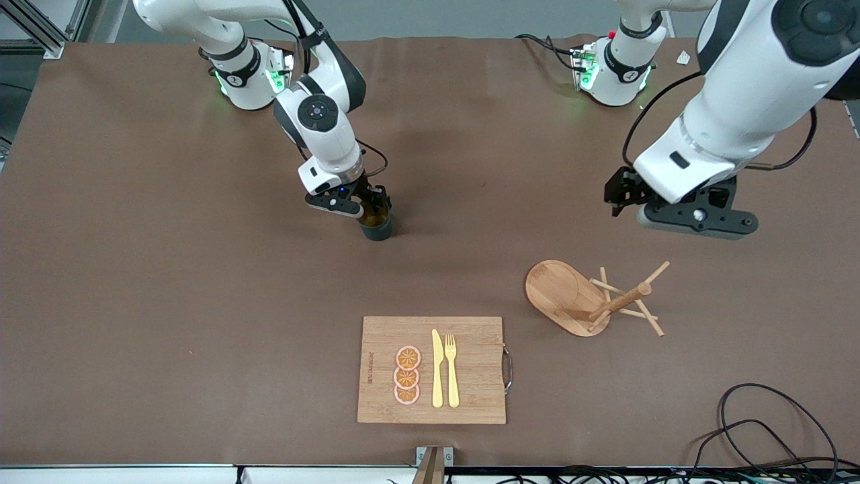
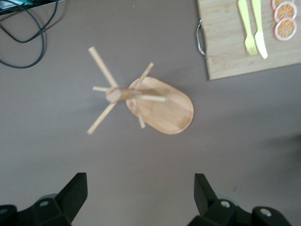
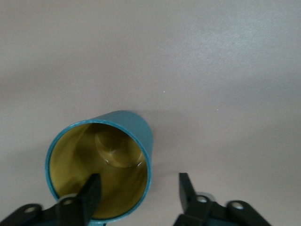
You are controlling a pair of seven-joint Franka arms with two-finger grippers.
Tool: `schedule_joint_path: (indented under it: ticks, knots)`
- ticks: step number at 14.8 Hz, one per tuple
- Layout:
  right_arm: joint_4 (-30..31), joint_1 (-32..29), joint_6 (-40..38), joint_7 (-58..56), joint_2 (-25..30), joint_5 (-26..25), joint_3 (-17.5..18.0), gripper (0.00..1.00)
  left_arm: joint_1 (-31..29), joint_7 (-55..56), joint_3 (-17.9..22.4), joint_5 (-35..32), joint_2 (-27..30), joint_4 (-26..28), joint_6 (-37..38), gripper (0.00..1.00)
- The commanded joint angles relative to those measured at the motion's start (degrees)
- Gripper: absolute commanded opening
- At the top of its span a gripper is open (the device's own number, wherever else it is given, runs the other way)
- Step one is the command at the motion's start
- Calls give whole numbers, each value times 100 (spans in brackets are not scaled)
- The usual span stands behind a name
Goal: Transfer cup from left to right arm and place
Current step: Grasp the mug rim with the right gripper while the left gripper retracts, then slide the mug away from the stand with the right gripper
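The dark teal cup [image 1: 376, 227] with a yellowish inside stands upright on the brown table, toward the right arm's end. In the right wrist view the cup [image 3: 129, 123] shows from above. My right gripper [image 1: 371, 206] is just over it and open [image 3: 138, 181]: one finger is inside the rim, the other outside, clear of the wall. The cup's handle is hidden. My left gripper [image 1: 617, 195] hangs open and empty above the table, over bare table beside the wooden rack [image 1: 568, 296], which also shows in the left wrist view [image 2: 164, 108], past the gripper [image 2: 141, 181].
The wooden rack stands upright with its pegs sticking out. A wooden cutting board [image 1: 470, 376] near the front edge carries a yellow knife [image 1: 437, 370], a yellow fork [image 1: 451, 370] and three orange slices [image 1: 407, 375]. Black cables [image 1: 772, 430] lie at the front corner.
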State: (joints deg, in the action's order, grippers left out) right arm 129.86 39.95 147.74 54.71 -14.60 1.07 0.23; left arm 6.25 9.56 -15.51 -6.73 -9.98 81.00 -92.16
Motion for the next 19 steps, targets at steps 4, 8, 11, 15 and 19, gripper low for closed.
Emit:
schedule_joint_path:
  ticks: [4,8,11,15,19]
  knots:
    - [-75,30,-8,163,-43,-89,-85,0,87,-692,925,260,892,751,268,100]
    - [-40,-49,-52,171,53,-89,-102,0,113,-859,1524,322,1041,751,453,100]
    - [83,-426,-419,-81,457,-159,-111,0,96,-1227,1674,331,1068,725,453,100]
    - [285,-1496,-992,-1783,1090,-248,-102,0,-123,-1220,1718,541,928,462,418,100]
    - [750,-2562,-722,-3632,1346,-248,-93,0,-124,-1115,1718,550,901,426,383,100]
